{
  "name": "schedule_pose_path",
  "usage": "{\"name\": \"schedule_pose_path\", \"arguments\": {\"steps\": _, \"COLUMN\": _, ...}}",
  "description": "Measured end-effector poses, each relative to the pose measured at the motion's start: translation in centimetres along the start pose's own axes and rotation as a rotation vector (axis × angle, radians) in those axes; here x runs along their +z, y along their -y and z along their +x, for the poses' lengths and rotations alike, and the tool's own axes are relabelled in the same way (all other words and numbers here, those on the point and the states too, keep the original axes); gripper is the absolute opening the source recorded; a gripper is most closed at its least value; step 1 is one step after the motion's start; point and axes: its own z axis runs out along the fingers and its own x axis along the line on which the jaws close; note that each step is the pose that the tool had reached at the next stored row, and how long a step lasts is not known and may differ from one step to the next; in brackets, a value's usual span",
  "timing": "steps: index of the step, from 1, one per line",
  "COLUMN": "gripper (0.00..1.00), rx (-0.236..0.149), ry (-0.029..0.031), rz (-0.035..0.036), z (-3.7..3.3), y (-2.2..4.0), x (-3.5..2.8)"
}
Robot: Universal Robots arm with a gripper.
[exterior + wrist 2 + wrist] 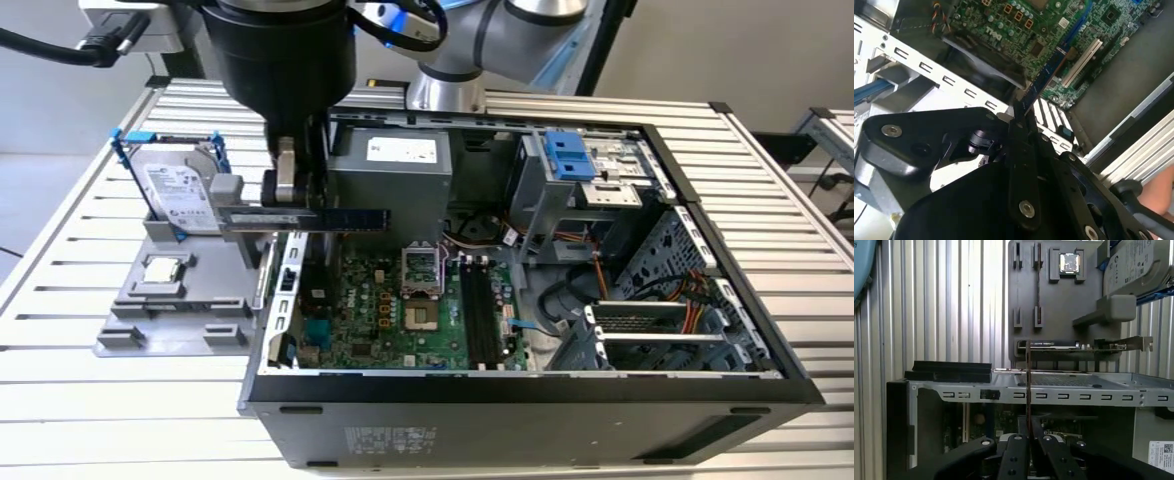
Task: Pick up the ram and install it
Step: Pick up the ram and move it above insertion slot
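Tool (286, 203) clamped on ram (352, 217). Ram held level over open PC case (534, 388), at the exterior view's left wall, above motherboard (387, 300). Case sits on slatted tabletop (80, 400).

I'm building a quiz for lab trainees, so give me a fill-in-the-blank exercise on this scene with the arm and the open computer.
1. The gripper is shut on the ____.
2. That stick hangs over the open computer ____.
3. On the gray holder, the hard drive stands ____.
Missing words: ram; case; upright.
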Motion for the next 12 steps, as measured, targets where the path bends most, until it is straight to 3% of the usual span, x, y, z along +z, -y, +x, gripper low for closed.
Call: {"name": "schedule_pose_path", "arguments": {"steps": 12, "gripper": 0.00, "rx": 0.000, "ry": 0.0000, "rz": 0.0000, "z": -0.01, "y": 2.34, "x": -0.03}}
